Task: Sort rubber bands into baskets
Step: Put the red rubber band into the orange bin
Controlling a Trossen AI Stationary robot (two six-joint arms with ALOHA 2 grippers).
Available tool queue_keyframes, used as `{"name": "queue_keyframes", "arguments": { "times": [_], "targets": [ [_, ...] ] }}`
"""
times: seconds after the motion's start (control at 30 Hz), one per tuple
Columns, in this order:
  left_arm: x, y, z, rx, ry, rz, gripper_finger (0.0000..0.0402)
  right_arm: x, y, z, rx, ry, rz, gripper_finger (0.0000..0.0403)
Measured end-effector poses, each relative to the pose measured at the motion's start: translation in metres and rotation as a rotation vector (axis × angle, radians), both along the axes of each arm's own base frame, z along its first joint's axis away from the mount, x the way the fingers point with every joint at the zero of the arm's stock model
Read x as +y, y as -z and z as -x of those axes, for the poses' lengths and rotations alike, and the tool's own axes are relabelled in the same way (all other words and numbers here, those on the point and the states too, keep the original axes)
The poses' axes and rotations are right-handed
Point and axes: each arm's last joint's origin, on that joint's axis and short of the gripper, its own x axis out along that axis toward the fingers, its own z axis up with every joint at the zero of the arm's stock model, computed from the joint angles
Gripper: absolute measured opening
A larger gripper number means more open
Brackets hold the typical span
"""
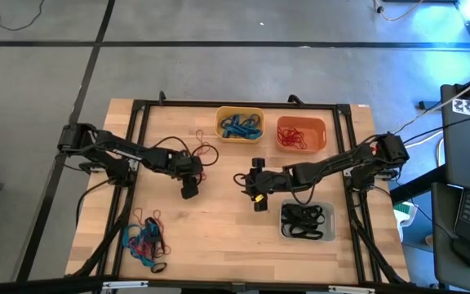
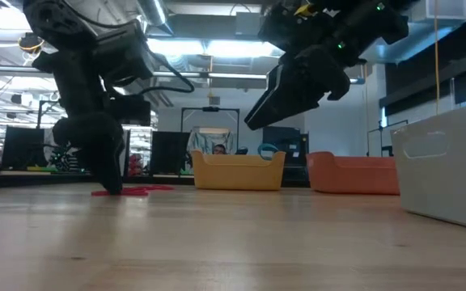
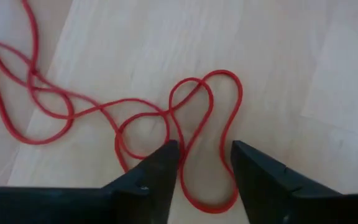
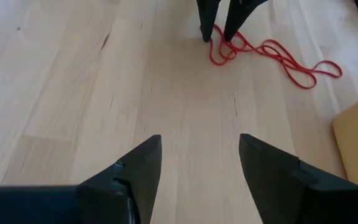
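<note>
Left end effector [image 3: 204, 163]: fingers parted, straddling thin red rubber band loops [image 3: 207, 134] on pale wooden surface [image 3: 303, 56], frame centre.
Advice: pinching one strand only.
Right end effector [image 4: 199, 163]: hovering open, empty.

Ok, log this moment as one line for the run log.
left gripper: down on table, fingers open astride red rubber band | right gripper: open, empty, raised above table | orange basket: holds red bands

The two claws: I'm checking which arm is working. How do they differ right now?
The left claw is down at the table, its fingers straddling a red rubber band; the right claw hangs raised above bare wood, around nothing. Both are open and dark.
</note>
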Motion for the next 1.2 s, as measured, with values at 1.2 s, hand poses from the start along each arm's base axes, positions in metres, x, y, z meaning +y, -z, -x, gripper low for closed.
{"name": "queue_keyframes", "arguments": {
  "times": [1.2],
  "targets": [
    [-0.031, -0.049, -0.042, -0.172, 0.269, -0.029, 0.0003, 0.000, -0.002, -0.001, -0.024, 0.023, 0.000, 0.0246]
  ]
}}
